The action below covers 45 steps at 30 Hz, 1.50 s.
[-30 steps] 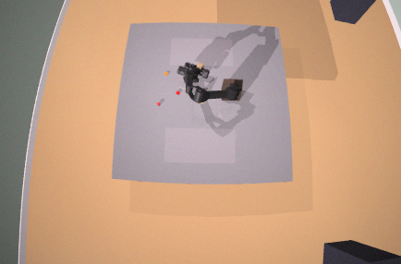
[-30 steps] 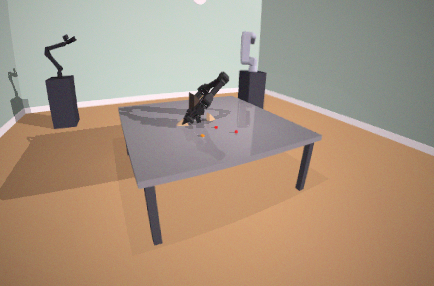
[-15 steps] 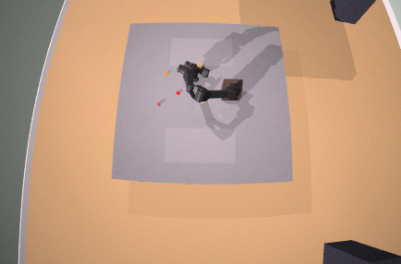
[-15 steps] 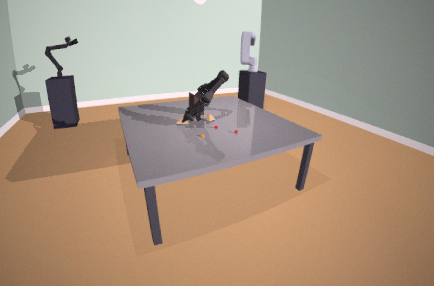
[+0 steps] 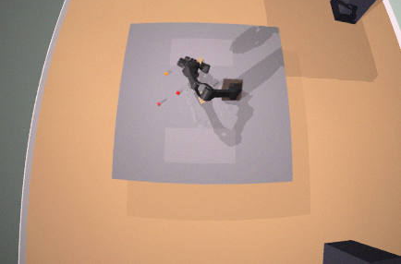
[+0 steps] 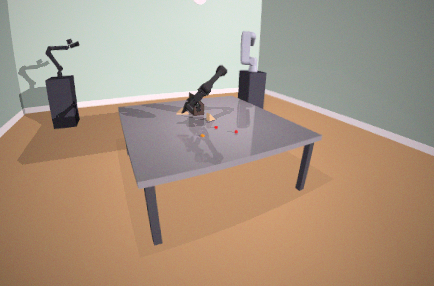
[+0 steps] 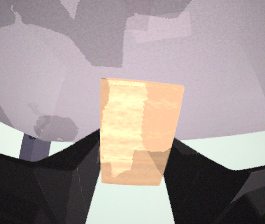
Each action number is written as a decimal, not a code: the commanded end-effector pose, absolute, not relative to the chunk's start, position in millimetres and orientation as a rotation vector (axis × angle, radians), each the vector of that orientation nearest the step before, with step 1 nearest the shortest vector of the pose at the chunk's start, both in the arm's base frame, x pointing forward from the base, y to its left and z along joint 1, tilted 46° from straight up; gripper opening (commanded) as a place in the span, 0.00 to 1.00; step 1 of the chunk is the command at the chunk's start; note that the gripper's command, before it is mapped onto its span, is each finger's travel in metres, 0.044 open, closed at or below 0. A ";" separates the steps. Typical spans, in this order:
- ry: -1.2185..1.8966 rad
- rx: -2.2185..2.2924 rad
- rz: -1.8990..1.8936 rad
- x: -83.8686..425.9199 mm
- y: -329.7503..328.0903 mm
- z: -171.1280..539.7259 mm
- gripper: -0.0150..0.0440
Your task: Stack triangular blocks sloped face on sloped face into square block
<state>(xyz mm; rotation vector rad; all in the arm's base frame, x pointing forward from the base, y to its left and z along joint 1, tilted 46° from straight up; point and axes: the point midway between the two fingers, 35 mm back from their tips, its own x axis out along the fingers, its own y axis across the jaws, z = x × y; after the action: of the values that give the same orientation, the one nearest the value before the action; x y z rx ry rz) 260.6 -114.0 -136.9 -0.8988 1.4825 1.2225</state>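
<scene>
A light wooden triangular block [image 7: 123, 135] [image 5: 200, 61] [image 6: 180, 112] is between the fingers of my gripper [image 7: 133, 136], which is shut on it; one long flat face fills the middle of the wrist view. Whether this block touches the table cannot be told. The second triangular block [image 6: 210, 117] [image 5: 201, 101] lies on the table apart from the gripper, partly hidden under the arm in the top view. The two blocks are well apart.
On the grey table [image 5: 139, 150] [image 6: 260, 143] are two small red things [image 5: 177, 92] [image 5: 159, 103] and a small orange one [image 5: 166, 73] [image 6: 202, 135]. The arm's brown base [image 5: 226, 82] stands beside the second block. Other robots stand on pedestals off the table.
</scene>
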 end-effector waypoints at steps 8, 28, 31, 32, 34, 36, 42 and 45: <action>1.515 -0.793 1.141 260.0 -120.8 -133.0 0.25; 1.668 -0.166 0.721 255.5 -125.4 -139.2 0.25; 1.686 -0.069 0.657 255.0 -126.1 -139.8 0.25; 1.691 -0.036 0.636 254.8 -126.3 -140.0 0.25; 1.702 0.029 0.594 254.5 -126.8 -140.4 0.25; 1.712 0.094 0.551 254.3 -127.3 -140.6 0.25; 1.738 0.291 0.423 253.6 -129.0 -141.3 0.25; 1.749 0.389 0.358 253.4 -129.9 -141.4 0.25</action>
<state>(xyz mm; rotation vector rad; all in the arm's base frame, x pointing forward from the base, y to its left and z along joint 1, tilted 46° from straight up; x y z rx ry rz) 253.2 -129.4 -140.6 0.3115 1.7405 0.4049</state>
